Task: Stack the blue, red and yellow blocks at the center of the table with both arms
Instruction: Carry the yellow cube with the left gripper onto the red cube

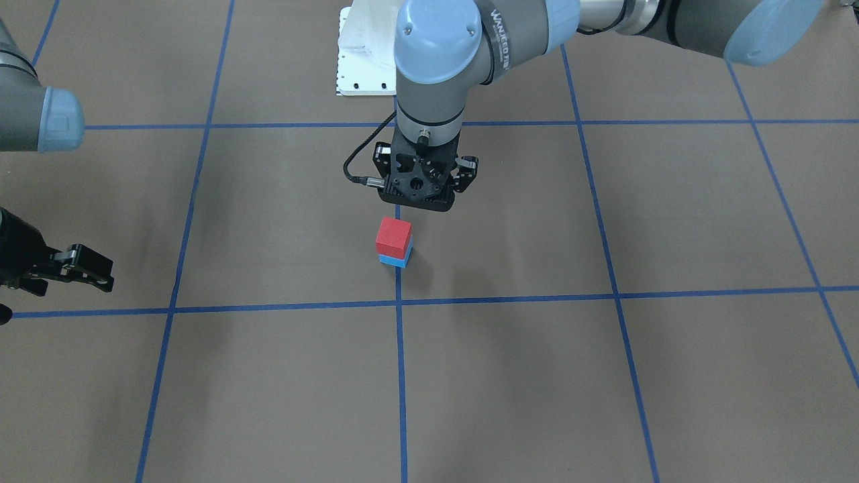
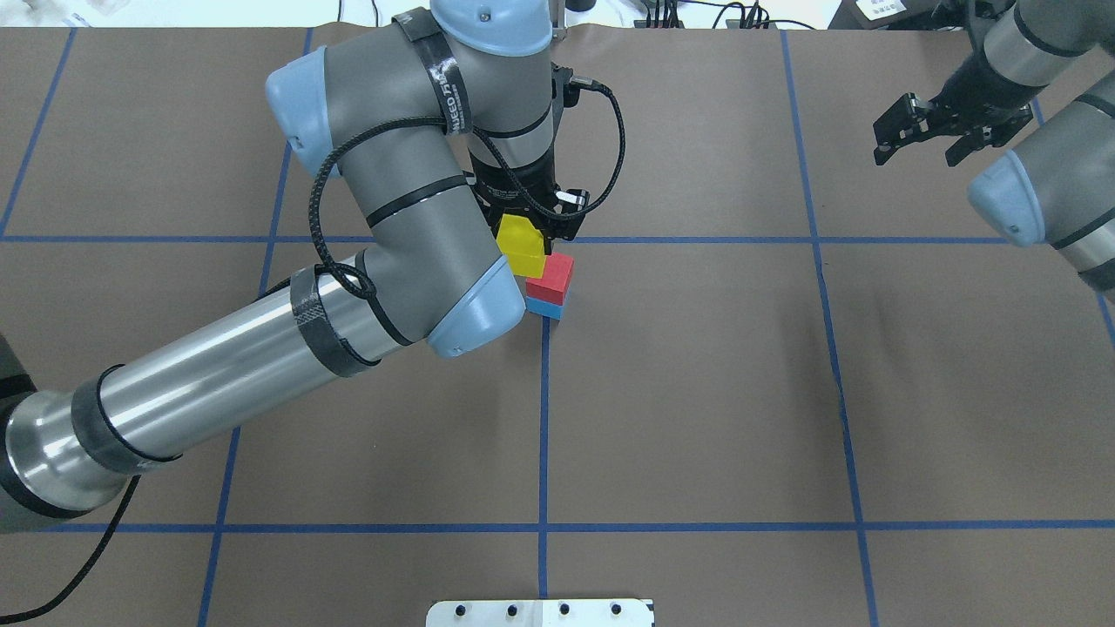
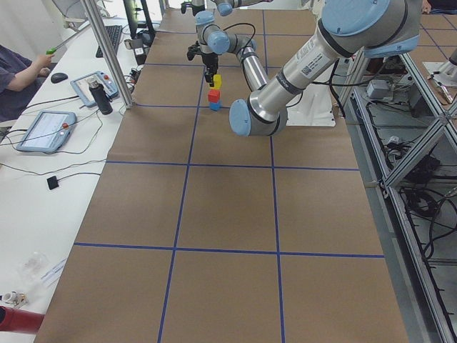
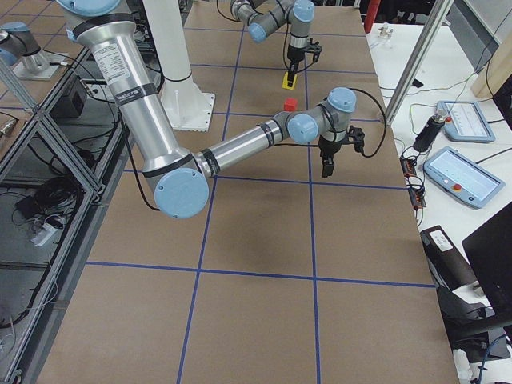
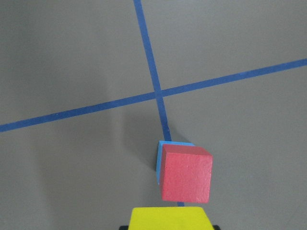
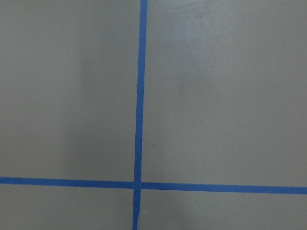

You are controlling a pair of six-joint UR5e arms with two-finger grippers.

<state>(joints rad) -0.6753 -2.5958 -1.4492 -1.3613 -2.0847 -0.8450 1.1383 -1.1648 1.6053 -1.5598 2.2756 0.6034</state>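
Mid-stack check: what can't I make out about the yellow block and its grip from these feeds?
Front-facing view: the left gripper hides the yellow block.
Left wrist view: the bottom edge cuts it off.
Side views: its clearance above the red block is too small to judge.
Overhead view: the red block covers most of the blue block.

text log | nothing surely readable | black band on the left arm's grey wrist joint [image 1: 500,33], 1 o'clock in front-facing view — white capitals, upside down, not decipherable | white sticker on the left arm's silver tube [image 3: 308,51], 1 o'clock in left side view — print too small | white sticker on the right arm's silver tube [image 4: 120,60], 11 o'clock in right side view, print too small
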